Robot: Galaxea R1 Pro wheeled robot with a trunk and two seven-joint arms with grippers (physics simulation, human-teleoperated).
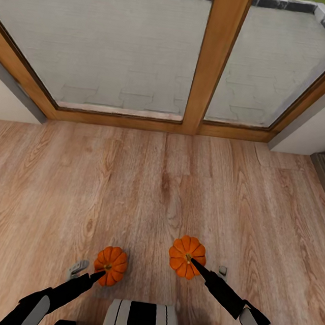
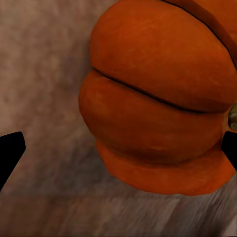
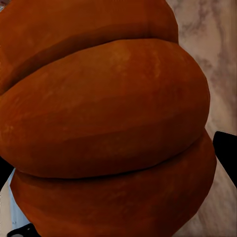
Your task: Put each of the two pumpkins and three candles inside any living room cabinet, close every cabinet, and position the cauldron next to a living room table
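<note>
Ahead, one pumpkin on open floor (image 1: 158, 193), the other held up in the right gripper, window frame (image 1: 137, 123) beyond.

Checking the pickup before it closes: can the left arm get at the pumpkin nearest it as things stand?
Probably yes. The left gripper is already at the left pumpkin, which sits between its fingertips in the left wrist view. Only bare wooden floor lies around it.
</note>
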